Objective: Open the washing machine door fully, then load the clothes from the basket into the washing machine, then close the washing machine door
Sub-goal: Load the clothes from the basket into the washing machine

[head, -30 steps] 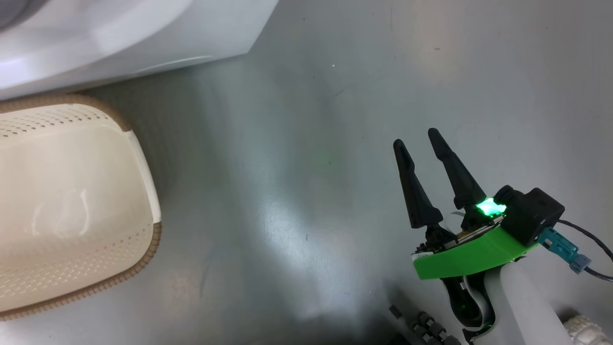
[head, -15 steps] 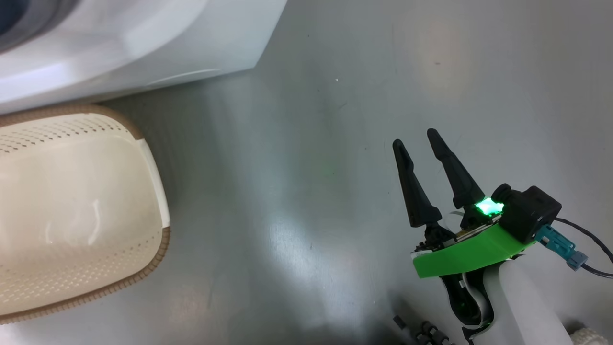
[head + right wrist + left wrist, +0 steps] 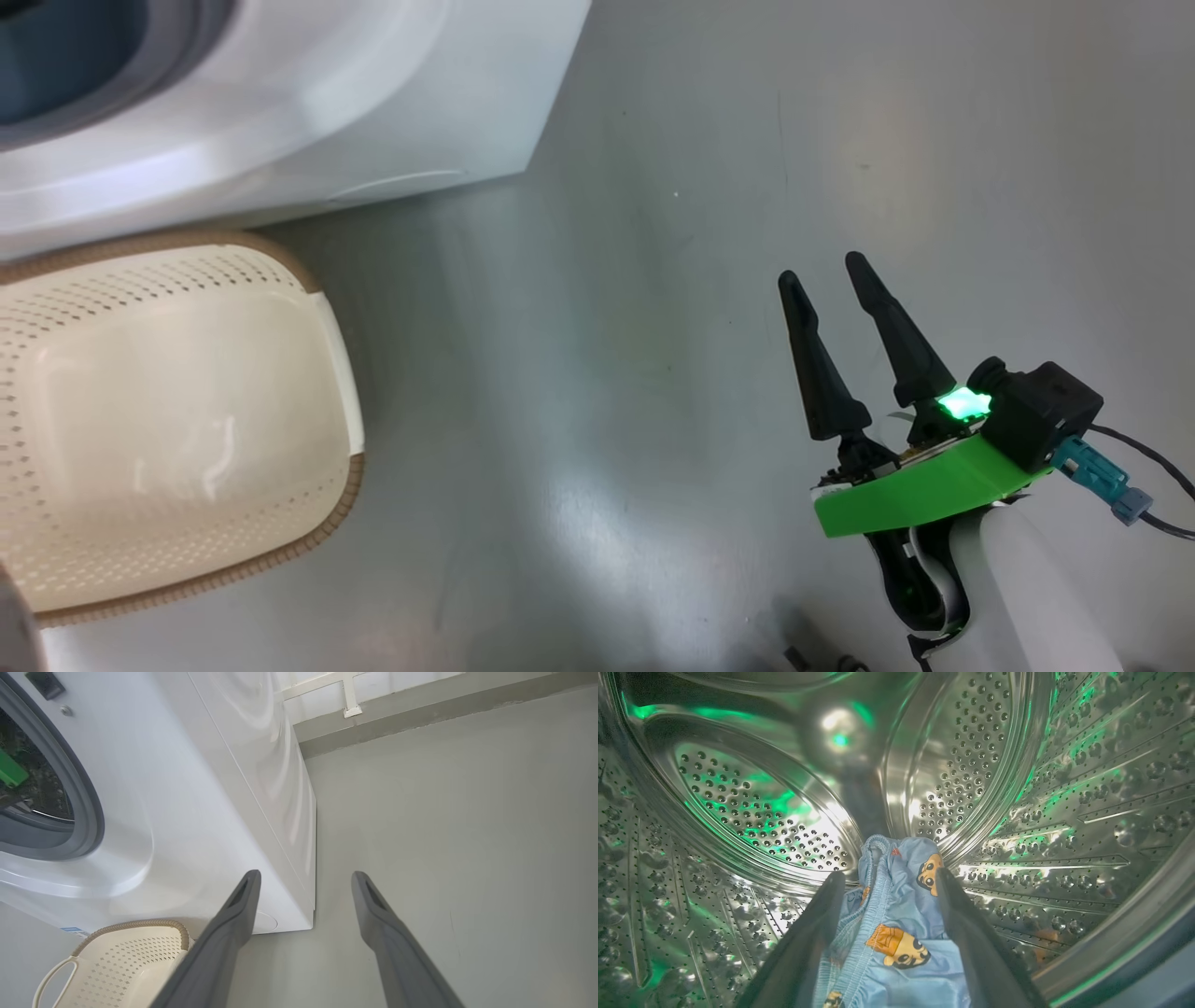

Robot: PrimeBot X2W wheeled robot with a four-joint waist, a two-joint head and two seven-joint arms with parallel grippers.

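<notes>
Left hand [image 3: 889,873] is reaching inside the washing machine [image 3: 210,788], fingers spread wide. The clothes [image 3: 901,924] are lying between them, long axis pointing toward the machine's back wall. Right hand [image 3: 821,266] is hovering wide open, empty, beside the machine.

1. Washer [image 3: 280,112]: white front-loader, 11 o'clock in head view; door hole w/ grey gasket [image 3: 96,816], steel perforated drum [image 3: 752,812].
2. Clothes [image 3: 901,924]: light blue, orange bears, crumpled in drum, 6 o'clock.
3. Basket [image 3: 187,280]: cream, perforated, brown rim, upright, 9 o'clock, just beside washer.
</notes>
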